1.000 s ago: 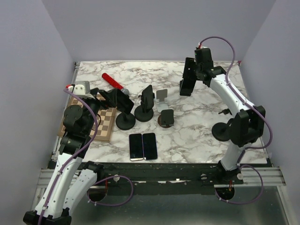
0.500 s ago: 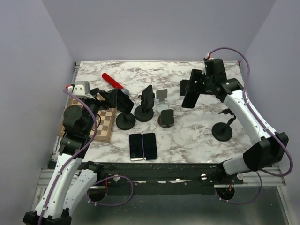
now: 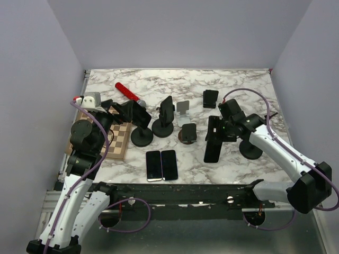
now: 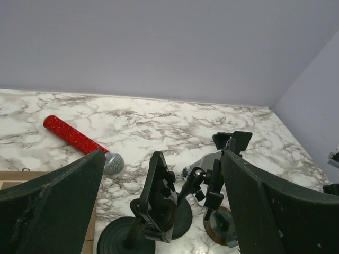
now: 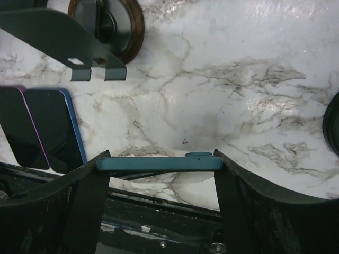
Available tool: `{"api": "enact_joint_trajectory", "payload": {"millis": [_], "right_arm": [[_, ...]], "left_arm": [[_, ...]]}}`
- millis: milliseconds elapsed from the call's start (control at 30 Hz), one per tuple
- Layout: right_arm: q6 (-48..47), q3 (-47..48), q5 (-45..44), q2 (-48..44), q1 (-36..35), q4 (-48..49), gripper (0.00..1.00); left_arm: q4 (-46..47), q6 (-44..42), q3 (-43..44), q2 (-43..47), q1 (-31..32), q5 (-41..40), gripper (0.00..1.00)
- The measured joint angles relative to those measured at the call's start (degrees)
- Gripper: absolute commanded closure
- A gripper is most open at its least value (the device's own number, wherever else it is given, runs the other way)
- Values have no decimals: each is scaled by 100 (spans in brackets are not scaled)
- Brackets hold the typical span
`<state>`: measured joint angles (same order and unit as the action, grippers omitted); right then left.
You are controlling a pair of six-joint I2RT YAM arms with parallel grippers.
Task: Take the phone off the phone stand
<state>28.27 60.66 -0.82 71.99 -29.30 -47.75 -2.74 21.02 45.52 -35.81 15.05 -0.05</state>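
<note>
A: So, was the phone [image 5: 159, 162] off the stand [image 3: 251, 149]?
B: Yes. We saw the right gripper [image 3: 216, 132] clamping it low over the table [image 5: 254, 63], beside two flat phones [image 3: 161, 164]. Left gripper [image 4: 163, 159] gaped wide, empty. Only setting it down was left.

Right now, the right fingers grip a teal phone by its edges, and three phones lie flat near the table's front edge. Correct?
Only two phones lie flat there, not three; the top view shows it. The right fingers do grip the teal phone by its edges.
</note>
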Motion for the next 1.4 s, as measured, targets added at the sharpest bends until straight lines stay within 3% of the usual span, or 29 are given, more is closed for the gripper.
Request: {"api": "enact_joint_trajectory", "payload": {"millis": [267, 633, 1400], "right_arm": [[625, -459, 133, 85, -874, 282, 99], [1784, -800, -125, 955, -1943, 1340, 99], [2481, -1062, -1305, 1904, -2367, 2468, 99]], "left_arm": [[2, 13, 0, 4, -7, 31, 2], [0, 9, 0, 46, -9, 28, 1], [-2, 9, 0, 59, -11, 28, 1]]}}
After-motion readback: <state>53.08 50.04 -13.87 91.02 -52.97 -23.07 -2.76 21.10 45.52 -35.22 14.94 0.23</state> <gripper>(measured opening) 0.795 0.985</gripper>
